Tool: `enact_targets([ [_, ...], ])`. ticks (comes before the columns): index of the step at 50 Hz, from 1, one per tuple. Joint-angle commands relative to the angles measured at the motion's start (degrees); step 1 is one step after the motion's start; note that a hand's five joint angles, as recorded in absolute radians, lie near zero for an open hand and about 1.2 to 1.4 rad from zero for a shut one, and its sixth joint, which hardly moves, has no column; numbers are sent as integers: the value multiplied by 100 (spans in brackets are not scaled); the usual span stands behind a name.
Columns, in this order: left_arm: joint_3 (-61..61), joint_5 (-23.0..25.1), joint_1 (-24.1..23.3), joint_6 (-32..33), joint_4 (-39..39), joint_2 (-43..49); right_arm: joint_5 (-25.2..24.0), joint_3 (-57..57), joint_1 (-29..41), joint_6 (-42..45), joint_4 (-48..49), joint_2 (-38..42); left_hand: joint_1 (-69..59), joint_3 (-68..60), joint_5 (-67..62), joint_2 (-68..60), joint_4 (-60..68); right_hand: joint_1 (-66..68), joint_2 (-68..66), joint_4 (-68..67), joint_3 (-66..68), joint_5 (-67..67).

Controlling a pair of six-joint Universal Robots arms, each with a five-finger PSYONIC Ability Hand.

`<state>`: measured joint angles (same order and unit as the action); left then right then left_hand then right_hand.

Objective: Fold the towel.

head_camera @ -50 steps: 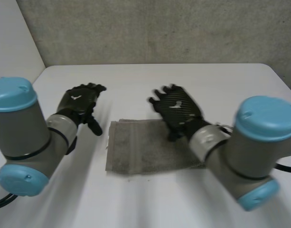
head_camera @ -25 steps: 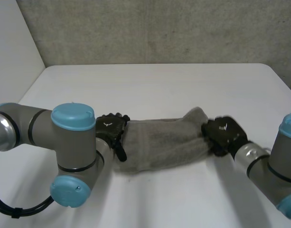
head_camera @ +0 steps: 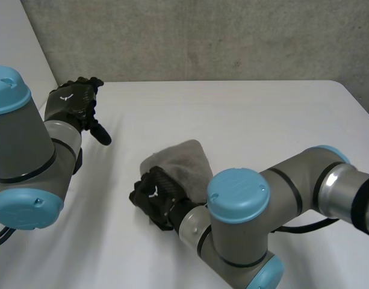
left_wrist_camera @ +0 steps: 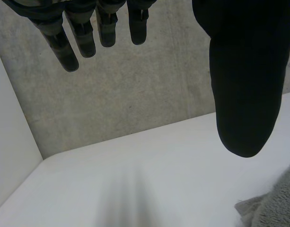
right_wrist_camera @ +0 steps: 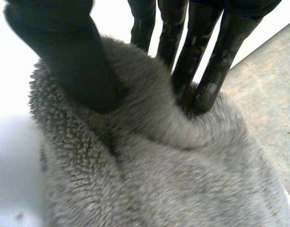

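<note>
The towel (head_camera: 185,161) is scrunched into a grey lump roughly mid-table, a bit toward the near edge, definitely not lying flat. The right hand (head_camera: 155,195) is on the lump's near-left end, with the right arm (head_camera: 280,180) bent across from the table's right side. The right wrist view shows the grip pretty well. The thumb (right_wrist_camera: 74,61) is pushed into the towel (right_wrist_camera: 159,179) on 1 side and the fingers (right_wrist_camera: 206,56) are dug in on the other, close together, so a ridge of cloth is pinched between them. The left hand (head_camera: 73,102) is well apart from the towel, up by the far-left corner of the table (head_camera: 262,120), holding nothing. In its own wrist view the fingers (left_wrist_camera: 64,45) are straight and side by side, and the thumb (left_wrist_camera: 244,71) sticks out away from them. The concrete wall (left_wrist_camera: 135,94) is beyond, and 1 fuzzy bit of the towel (left_wrist_camera: 277,203) is just visible past the thumb.
</note>
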<state>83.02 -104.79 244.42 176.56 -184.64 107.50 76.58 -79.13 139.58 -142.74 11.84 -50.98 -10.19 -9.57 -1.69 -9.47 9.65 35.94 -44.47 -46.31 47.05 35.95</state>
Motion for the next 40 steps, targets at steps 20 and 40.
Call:
enact_targets([
  [20,-1129,609,-1230,-359,560,1131,-238,-270,-1986,-3408,-1464,-1775,-2,-65,148,-75,57,-2594,3447,3631,-3705,-3595],
  [40,-1666,232,-1318,-316,1633,2389,-706,687,-2242,-3999,-1720,-422,19,-43,169,-53,35,-2594,3447,3631,-3705,-3595],
])
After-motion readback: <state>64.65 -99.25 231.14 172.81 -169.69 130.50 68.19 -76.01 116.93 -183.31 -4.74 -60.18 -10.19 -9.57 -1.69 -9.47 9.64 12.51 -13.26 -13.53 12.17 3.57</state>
